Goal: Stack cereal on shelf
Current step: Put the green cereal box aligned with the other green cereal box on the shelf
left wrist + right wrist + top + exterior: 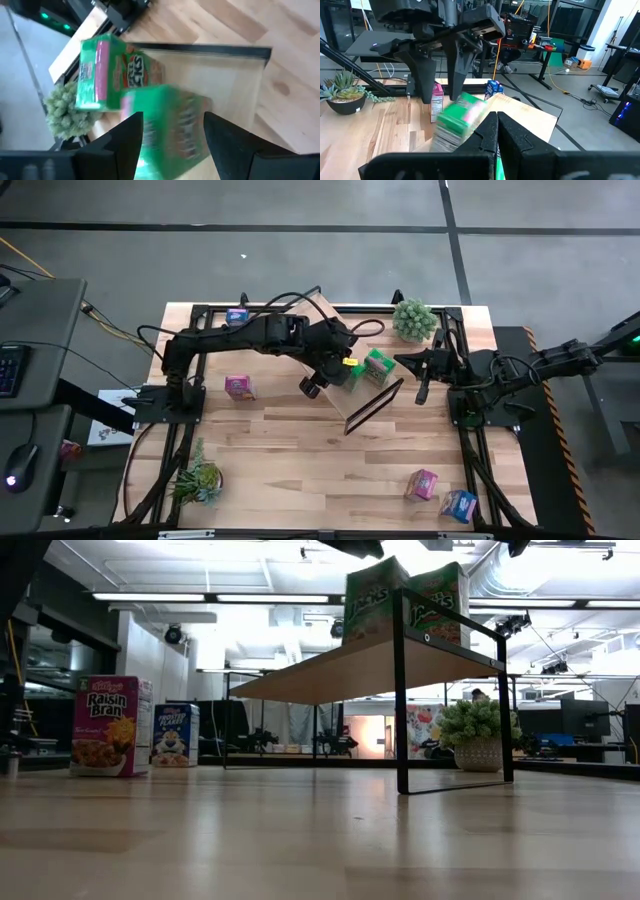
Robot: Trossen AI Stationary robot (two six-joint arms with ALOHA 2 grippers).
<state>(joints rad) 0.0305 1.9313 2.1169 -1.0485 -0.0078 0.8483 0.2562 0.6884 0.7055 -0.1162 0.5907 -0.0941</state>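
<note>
The shelf (362,392) stands slantwise mid-table; in the low view its board (340,670) sits on black frame ends. Two green cereal cartons stand on it. One (107,70) stands upright toward the plant. The other (172,125) is blurred and slightly tilted (375,600), right below my left gripper (172,137), which is open with a finger on either side of it. From the right wrist view that carton (460,117) shows just under the left fingers (422,85). My right gripper (496,132) is shut and hovers by the shelf's right end (420,385). My left gripper comes at the blurred green carton from above, pointing down. The carton's top (467,102) lies just beneath the open fingertips, and I cannot tell whether they touch it. Its base is on the shelf board.
A pink carton (240,387) and a blue one (237,315) stand at table left, also seen low (105,725). A pink (422,484) and a blue carton (458,505) lie near the right front corner. Potted plants stand at far right (414,320) and near left (197,480).
</note>
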